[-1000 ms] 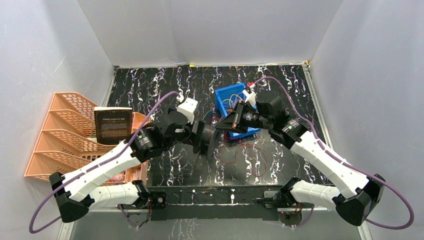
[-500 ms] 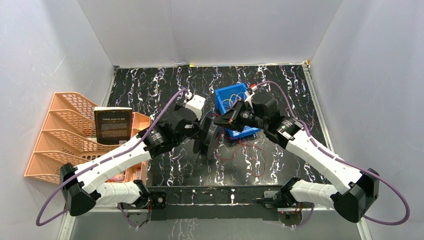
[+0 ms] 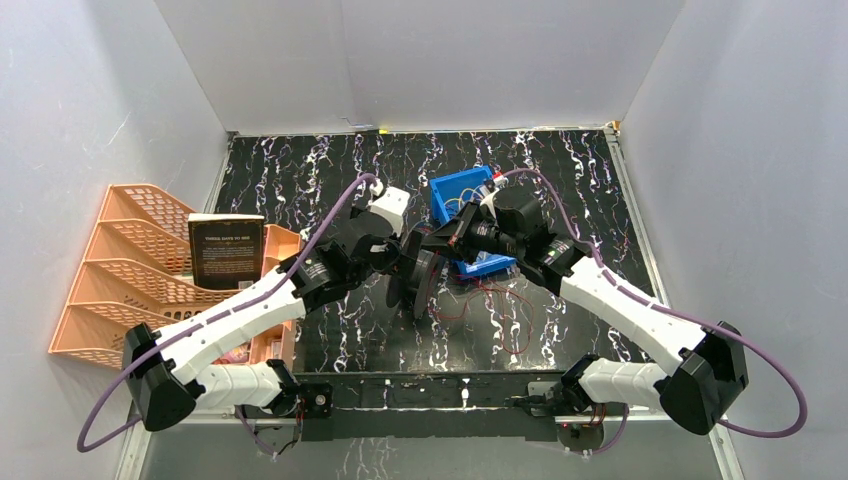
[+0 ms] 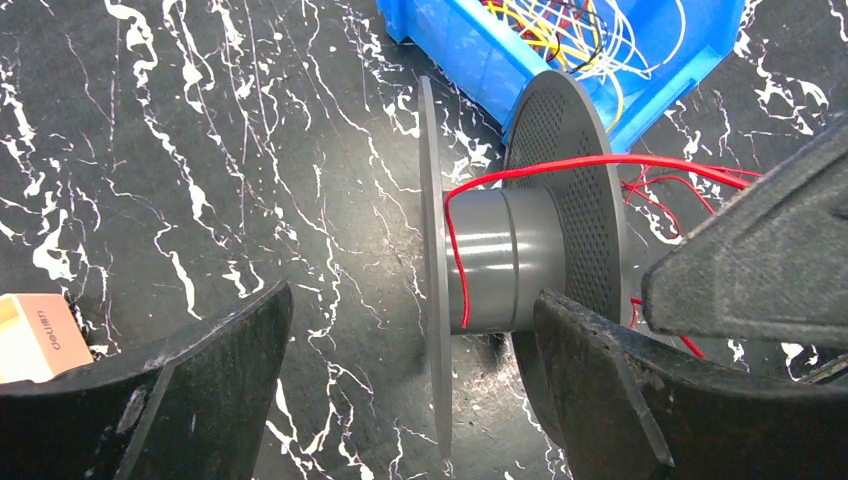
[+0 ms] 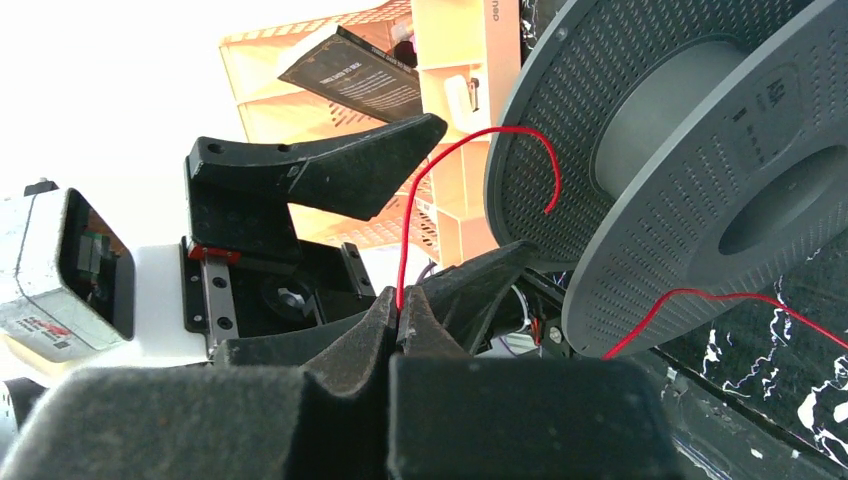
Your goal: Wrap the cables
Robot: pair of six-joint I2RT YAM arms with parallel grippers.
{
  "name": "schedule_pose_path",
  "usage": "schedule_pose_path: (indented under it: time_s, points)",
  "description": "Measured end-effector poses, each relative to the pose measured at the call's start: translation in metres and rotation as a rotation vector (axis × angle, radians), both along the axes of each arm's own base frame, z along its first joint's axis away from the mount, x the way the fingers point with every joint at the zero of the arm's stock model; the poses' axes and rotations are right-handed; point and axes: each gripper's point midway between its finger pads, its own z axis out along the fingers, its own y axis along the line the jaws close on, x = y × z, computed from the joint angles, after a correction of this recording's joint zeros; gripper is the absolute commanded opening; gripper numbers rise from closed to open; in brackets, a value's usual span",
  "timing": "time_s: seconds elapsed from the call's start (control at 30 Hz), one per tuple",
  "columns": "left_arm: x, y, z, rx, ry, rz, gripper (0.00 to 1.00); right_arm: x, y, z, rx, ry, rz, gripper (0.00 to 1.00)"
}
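Right gripper (image 5: 402, 305) is pinched tight on the thin red cable (image 5: 404, 235). The fingertips are pressed together, and the strand rises straight out from between them and arcs over to the grey plastic spool with perforated flanges (image 4: 510, 260). In the left wrist view, that red cable crosses the smooth grey hub in a single pass close to the left flange, then runs off over the right flange's rim towards the right. The left gripper (image 4: 412, 300) is spread wide (nothing clamped). Its left finger (image 4: 180, 390) is well clear of the spool and its right finger (image 4: 620, 400) sits at the lower edge of the right flange; whether it touches, I cannot tell. Behind the spool sits a blue plastic bin (image 4: 470, 60) holding a loose tangle of thin yellow, white and red cables (image 4: 580, 25). From above, slack red loops (image 3: 505, 315) lie on the black white-veined table (image 3: 300, 180), near the spool and in front of the bin.
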Motion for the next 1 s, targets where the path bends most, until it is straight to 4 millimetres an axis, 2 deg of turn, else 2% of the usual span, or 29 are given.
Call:
schedule_pose_path:
  time_s: [0.33,0.67,1.0]
  points:
    - [0.002,-0.006,-0.031,0.035,0.054,0.0,0.83,0.001,0.001,-0.005,0.027,0.027,-0.016,0.0]
    - [0.005,-0.01,-0.031,0.02,0.046,0.004,0.72,0.004,-0.001,-0.004,0.041,0.026,-0.033,0.0]
    - [0.007,-0.011,-0.035,0.023,0.045,0.008,0.7,0.004,-0.001,-0.008,0.061,0.043,-0.041,0.0]
